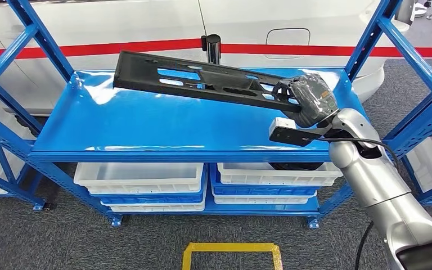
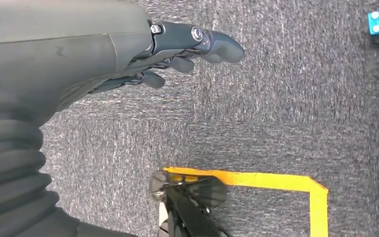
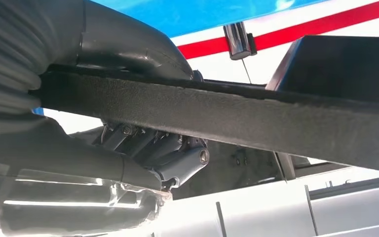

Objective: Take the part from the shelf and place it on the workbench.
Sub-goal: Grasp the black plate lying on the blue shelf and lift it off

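The left hand hangs by the grey carpet floor, its fingers loosely apart and holding nothing. Across the glossy blue metal shelf the long black slotted plastic part is tilted, its left end raised off the deck. At its right end the right hand grips it, fingers wrapped around the edge. Judging by this, the lift-off step is in hand; next the part must clear the right-hand uprights and be carried to the worktop.

White plastic bins sit in blue trays on the lower level of a blue metal rack, which stands on grey carpet marked with yellow floor tape, before a white car body behind a red barrier belt and a black stanchion post.
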